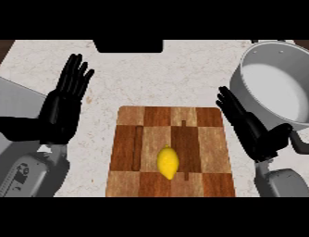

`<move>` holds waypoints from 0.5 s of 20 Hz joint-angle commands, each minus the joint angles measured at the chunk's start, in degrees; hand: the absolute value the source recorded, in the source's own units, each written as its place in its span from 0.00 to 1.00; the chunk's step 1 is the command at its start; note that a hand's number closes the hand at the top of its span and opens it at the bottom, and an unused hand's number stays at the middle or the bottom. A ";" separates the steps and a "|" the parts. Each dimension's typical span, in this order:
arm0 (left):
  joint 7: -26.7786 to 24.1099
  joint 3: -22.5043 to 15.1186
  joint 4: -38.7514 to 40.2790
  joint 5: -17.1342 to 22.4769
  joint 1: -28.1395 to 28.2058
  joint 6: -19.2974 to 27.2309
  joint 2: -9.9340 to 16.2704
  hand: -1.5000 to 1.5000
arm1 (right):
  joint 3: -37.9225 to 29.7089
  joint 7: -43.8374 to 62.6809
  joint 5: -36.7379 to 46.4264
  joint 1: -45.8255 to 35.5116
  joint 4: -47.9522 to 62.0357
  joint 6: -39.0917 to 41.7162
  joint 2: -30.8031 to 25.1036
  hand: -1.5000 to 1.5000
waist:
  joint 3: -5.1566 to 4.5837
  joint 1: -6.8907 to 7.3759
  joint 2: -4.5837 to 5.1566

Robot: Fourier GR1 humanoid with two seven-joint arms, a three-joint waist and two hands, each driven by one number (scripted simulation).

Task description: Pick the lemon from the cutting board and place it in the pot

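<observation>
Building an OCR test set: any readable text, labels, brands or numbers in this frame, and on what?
None can be read.
lemon, cutting board, pot, counter: no text or label shows.
left hand, right hand: plain black, no marking.
left forearm: a small dark mark near the wrist, too small to tell whether it is writing.

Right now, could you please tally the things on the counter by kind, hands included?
Lemon: 1, lying on the board
Cutting board: 1
Pot: 1, at the right
Hands: 2, left hand and right hand, both open, holding nothing
Total: 5
</observation>
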 commanded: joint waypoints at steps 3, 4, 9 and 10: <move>4.32 5.09 0.07 -0.96 1.76 -0.39 6.34 0.50 | -1.46 -6.61 3.77 -8.95 6.38 1.72 0.41 1.00 | 0.11 1.67 -0.72; 4.51 5.08 2.39 -2.99 0.75 1.09 6.95 0.50 | -2.18 -8.01 4.98 -12.35 8.21 2.78 -1.32 1.00 | 0.14 2.11 -0.48; 8.66 5.78 3.89 -2.96 1.26 0.84 9.39 0.50 | 1.78 -18.30 24.44 -13.54 15.33 -6.45 -6.79 0.00 | 0.18 2.37 -0.17; 8.94 5.29 2.72 -3.24 2.24 0.75 9.12 0.50 | 2.12 -23.59 24.59 -13.57 18.31 -7.61 -3.97 0.00 | 0.17 1.98 -0.38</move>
